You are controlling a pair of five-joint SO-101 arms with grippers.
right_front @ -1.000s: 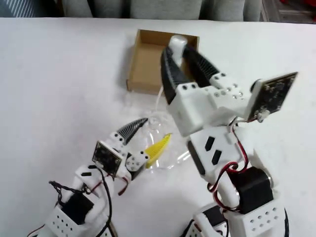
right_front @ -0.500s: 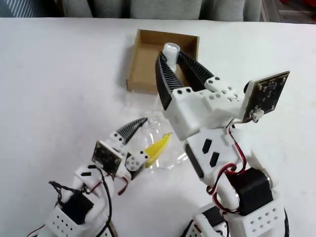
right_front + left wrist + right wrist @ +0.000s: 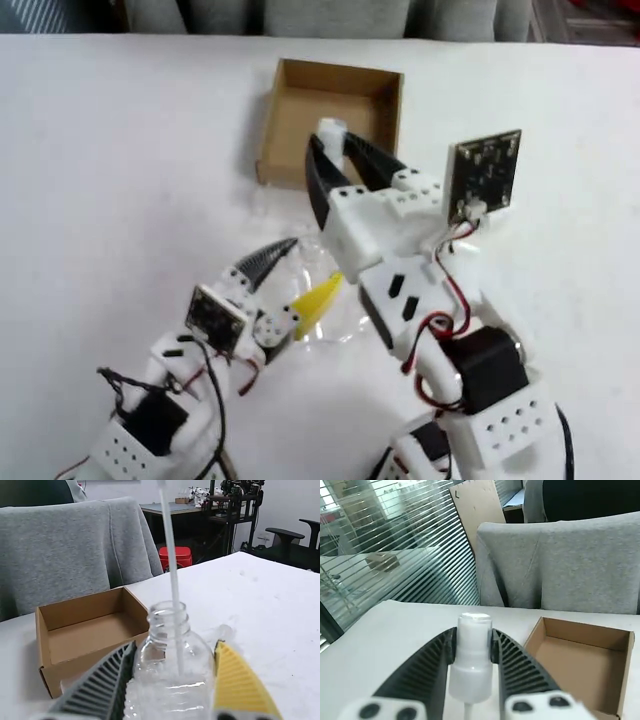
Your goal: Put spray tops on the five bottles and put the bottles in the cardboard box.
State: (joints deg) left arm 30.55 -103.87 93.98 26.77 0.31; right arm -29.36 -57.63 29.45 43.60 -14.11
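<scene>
Bottle [image 3: 156,660]: clear plastic, on the worktop [image 3: 120,150] at centre frame in the high view, just below the box. Neck is open, with no top seated on it.
Left gripper [image 3: 315,260]: one dark ribbed finger and one yellow finger. The jaws are clamped on the bottle's body, one finger on each side.
Spray top [image 3: 471,657]: white, held up off the bottle and above its neck. In the high view it overlaps the lower part of the box.
Dip tube [image 3: 171,570]: thin and white, hanging from the spray top. It passes down through the bottle neck and its lower end is inside the bottle.
Right gripper [image 3: 472,637]: jaws clamped on the spray top's head, with both black fingers touching its sides.
Box [image 3: 310,100]: cardboard with an open top, at upper centre of the high view, with brown floor showing. It is near the bottle; I cannot tell if they touch.
Arms: in the high view the left arm comes in from the lower left and the right arm from the lower right. The grippers meet at centre, the right one higher in frame.
Clear plastic piece [image 3: 223,631]: lies on the worktop just beside the bottle. I cannot tell what it is.
Chair [image 3: 560,565]: grey back, behind the worktop's far edge.
</scene>
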